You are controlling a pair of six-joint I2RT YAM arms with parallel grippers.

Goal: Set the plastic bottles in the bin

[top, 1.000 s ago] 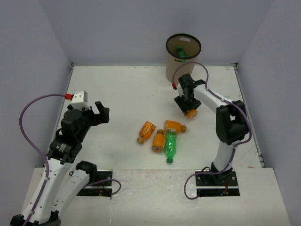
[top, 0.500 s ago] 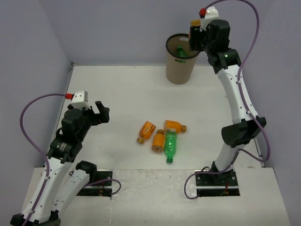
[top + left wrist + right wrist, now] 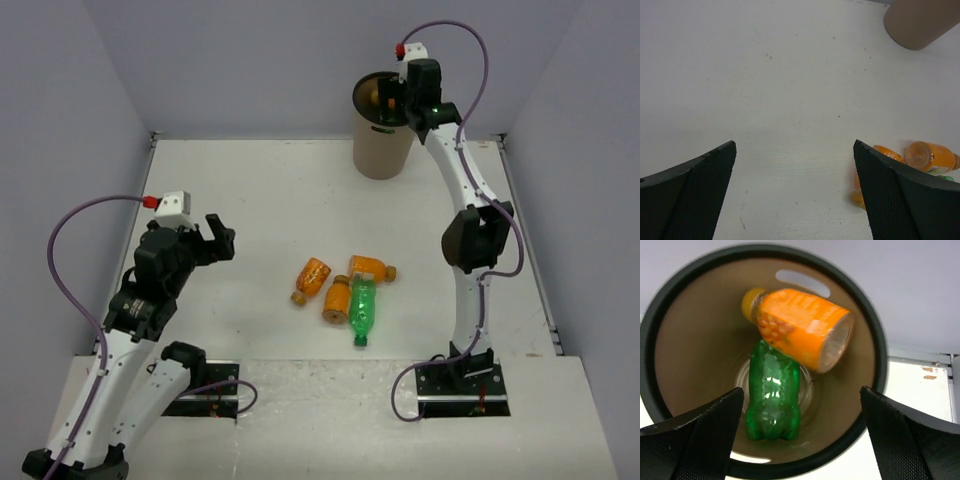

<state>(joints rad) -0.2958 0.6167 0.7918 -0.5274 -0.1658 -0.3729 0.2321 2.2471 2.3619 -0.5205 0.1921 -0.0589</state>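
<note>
Inside bin, orange bottle diagonal, cap upper-left

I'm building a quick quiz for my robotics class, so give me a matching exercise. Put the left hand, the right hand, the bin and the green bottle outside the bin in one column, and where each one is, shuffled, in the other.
Column one:
1. left hand
2. right hand
3. bin
4. green bottle outside the bin

Column two:
A. lying beside orange bottles in the middle of the table
B. open, right above the bin's mouth
C. standing at the table's far edge
D. open, over bare table on the left side

Pairs: 1-D, 2-B, 3-C, 4-A.
</note>
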